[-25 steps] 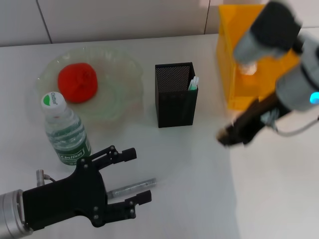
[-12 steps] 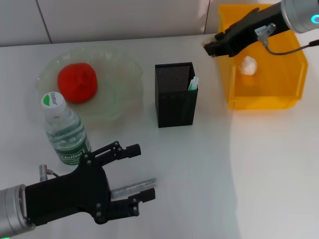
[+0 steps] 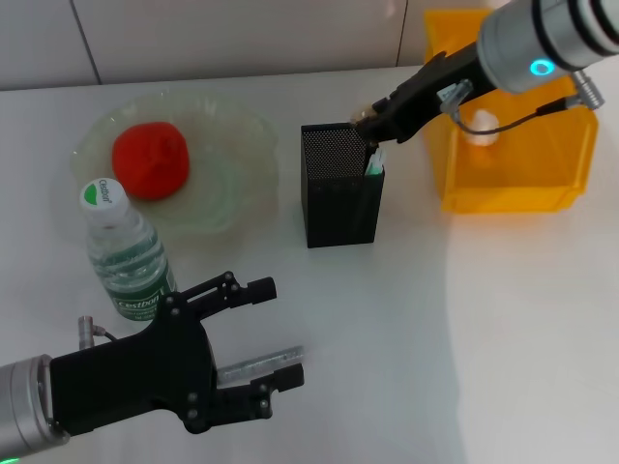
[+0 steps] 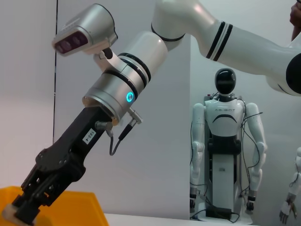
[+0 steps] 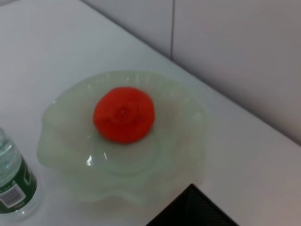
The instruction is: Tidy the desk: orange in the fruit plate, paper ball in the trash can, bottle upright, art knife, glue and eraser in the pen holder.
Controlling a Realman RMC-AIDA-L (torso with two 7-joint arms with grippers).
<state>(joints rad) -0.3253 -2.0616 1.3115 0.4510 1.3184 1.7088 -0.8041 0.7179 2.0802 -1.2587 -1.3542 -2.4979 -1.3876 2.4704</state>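
Right gripper (image 3: 370, 120) moved from trash can (image 3: 513, 184) to pen holder (image 3: 340, 184) rim, jaw state unclear. Left gripper (image 3: 261, 333) spread wide around art knife (image 3: 259, 364).

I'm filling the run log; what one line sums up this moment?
left claw: open around art knife | right claw: over pen holder | orange: in fruit plate | bottle: upright

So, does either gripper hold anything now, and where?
Left gripper is open over the art knife, not gripping. Right gripper, over the pen holder, seems to pinch the eraser at its fingertips.
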